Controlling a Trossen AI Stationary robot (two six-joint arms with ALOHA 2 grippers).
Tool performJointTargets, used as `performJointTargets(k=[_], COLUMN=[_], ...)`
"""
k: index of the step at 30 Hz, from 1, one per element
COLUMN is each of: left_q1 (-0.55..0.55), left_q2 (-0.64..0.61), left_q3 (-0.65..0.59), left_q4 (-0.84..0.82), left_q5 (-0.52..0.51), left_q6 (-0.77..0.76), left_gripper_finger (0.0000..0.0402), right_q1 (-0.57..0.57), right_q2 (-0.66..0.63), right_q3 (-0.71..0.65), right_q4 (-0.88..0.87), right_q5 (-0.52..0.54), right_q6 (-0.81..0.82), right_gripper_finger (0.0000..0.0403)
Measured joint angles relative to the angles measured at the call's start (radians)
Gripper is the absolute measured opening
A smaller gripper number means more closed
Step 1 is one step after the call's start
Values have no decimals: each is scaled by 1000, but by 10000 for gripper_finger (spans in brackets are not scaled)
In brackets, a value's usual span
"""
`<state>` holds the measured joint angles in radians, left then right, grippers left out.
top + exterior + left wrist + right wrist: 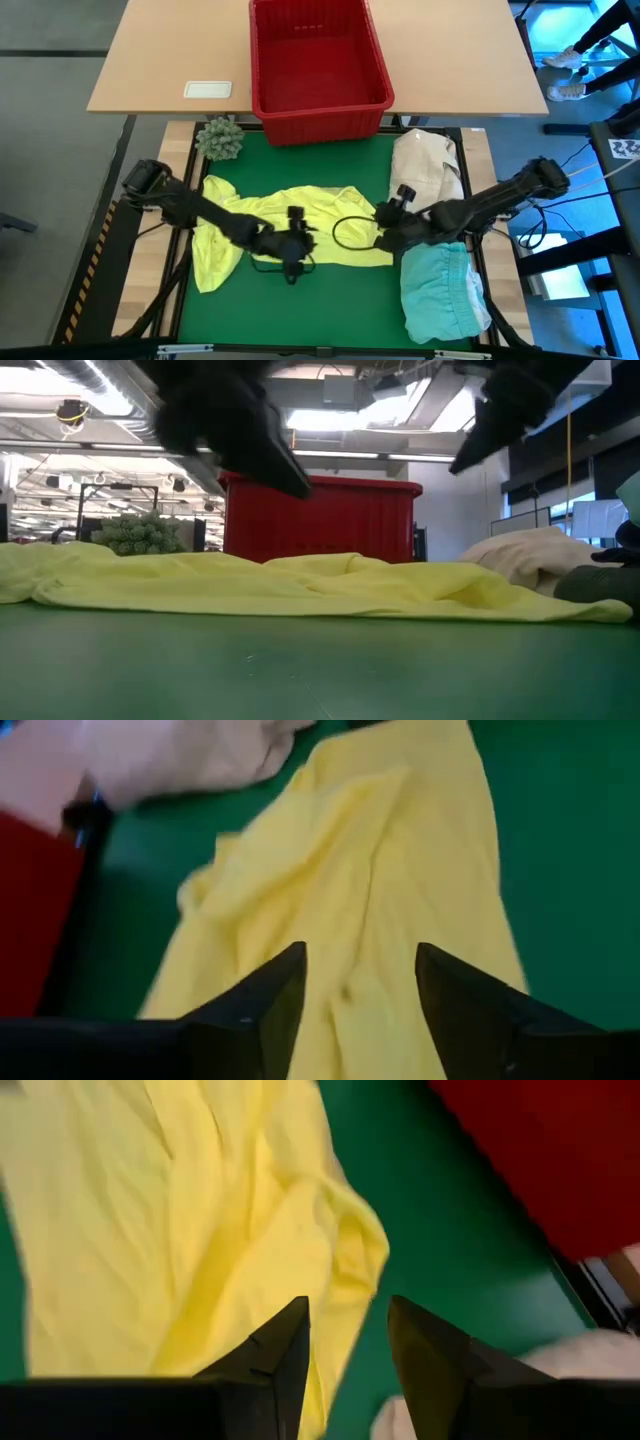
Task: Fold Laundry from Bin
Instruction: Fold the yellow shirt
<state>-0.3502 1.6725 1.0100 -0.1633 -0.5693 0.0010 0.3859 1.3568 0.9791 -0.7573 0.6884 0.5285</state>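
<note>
In front of the red bin (318,65), on the table: yellow garment (300,235), spread but rumpled. Left gripper (292,246) and right gripper (385,228) hover above it, jaws parted, empty. Advice: pinch opposite edges, pull flat first.

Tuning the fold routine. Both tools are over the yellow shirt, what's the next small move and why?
Probably lower both tools onto the yellow shirt and pinch it: left tool and right tool hover above it, jaws apart and holding nothing, and the shirt lies rumpled on the mat, not folded.
</note>
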Motion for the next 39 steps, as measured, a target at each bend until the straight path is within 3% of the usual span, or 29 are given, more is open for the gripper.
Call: performJointTargets(k=[8,23,28,35,39], left_q1=[143,259,248,239,246], left_q2=[174,285,282,278,278], left_q3=[-1,-1,-1,0,0], left_q4=[229,292,314,364,365], left_q5=[210,266,243,231,256], left_q6=[243,298,301,349,345], left_gripper_finger=[216,214,160,23,8], right_q1=[-43,-79,-79,-79,-79], right_q2=[-102,-105,-105,-105,-105], right_q3=[-108,-119,-119,-119,-119], right_q4=[249,352,352,339,337], right_q5=[-53,-77,-77,-77,-76], right_q6=[-116,-139,-133,-132,-132], right_gripper_finger=[136,136,136,136,136])
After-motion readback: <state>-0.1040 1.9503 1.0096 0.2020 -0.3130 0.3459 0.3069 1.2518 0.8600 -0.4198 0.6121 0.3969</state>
